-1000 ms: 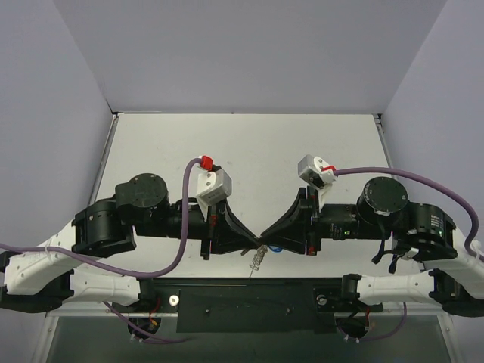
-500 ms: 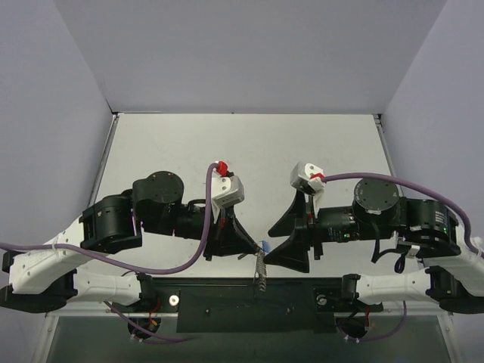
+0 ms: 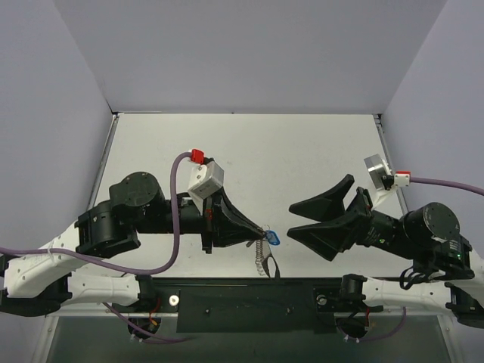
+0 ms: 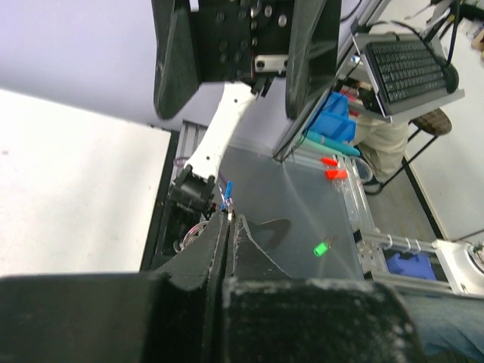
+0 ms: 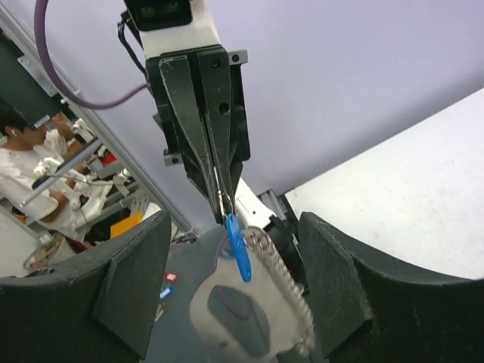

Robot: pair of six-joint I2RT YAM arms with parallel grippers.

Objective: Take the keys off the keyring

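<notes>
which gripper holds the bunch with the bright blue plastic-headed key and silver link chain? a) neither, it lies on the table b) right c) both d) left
d: the left gripper is shut on the key bunch, blue-headed key and silver link chain hanging below; the right gripper is open, apart.

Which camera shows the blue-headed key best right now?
Right wrist: the blue-headed key hangs full length, unobstructed, below the left end effector's shut tips. Top external shows only a small blue speck there; left wrist catches just a blue sliver beyond its own fingertips.
</notes>
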